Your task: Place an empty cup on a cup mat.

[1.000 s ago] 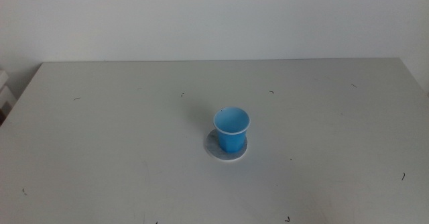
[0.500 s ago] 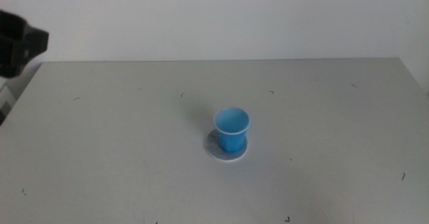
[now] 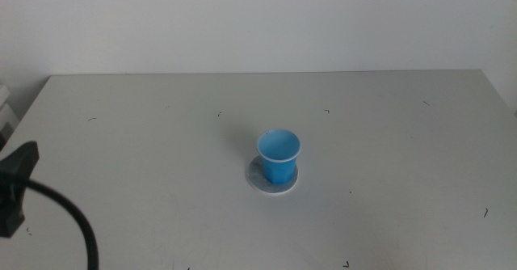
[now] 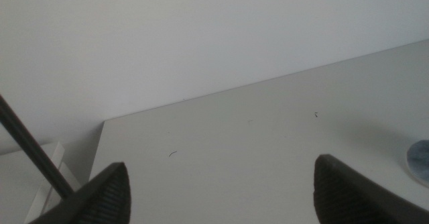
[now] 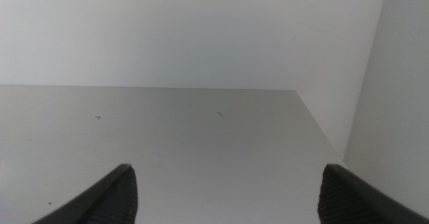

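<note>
Middle view: the worktop (image 3: 161, 157) carries the cup mat (image 3: 273, 183) near its centre, with the cup (image 3: 279, 156) upright on it. My left hand (image 4: 218, 190) is spread at the near left; my right hand (image 5: 228, 194) is spread too.

I can read no text, label, brand or number anywhere; the tabletop (image 3: 161, 181) carries only tiny dark specks, not legible marks.

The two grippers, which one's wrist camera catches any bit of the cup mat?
The left gripper: the cup mat peeks in at that picture's edge. The right gripper, jaws open too, sees only bare table.
</note>
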Motion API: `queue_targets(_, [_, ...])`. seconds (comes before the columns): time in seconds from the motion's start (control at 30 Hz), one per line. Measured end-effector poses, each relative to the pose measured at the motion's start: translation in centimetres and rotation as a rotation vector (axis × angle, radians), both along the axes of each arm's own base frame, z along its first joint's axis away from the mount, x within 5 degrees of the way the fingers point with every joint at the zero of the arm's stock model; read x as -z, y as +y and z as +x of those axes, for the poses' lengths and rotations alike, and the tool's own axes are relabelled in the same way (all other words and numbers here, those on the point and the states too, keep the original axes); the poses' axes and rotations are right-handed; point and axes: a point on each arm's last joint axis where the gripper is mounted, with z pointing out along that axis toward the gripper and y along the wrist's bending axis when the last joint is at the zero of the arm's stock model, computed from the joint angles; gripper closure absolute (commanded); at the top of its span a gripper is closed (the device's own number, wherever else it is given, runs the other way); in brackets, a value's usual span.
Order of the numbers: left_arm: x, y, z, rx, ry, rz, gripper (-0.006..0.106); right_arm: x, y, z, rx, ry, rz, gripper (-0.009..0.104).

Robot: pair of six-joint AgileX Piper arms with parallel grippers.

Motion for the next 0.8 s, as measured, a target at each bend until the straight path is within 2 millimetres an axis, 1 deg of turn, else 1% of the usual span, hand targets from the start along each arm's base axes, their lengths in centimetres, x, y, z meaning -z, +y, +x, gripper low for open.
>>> queue_targets(0.3, [7.9, 1.1, -3.6, -0.119, -0.061, -0.062, -0.005, 0.0, 0.0, 0.0, 0.000, 0.000, 0.000, 0.001])
queue_targets(0.43, [10.5, 1.2, -4.7, -0.136, -0.096, -0.065, -0.005, 0.0, 0.0, 0.0, 0.000, 0.000, 0.000, 0.001])
queue_targets(0.53, [11.1, 1.2, -5.1, -0.136, -0.122, -0.066, -0.005, 0.0, 0.0, 0.0, 0.000, 0.000, 0.000, 0.001])
queue_targets(0.8, [11.6, 1.2, -5.3, -0.137, -0.079, -0.065, -0.005, 0.0, 0.0, 0.0, 0.000, 0.000, 0.000, 0.001])
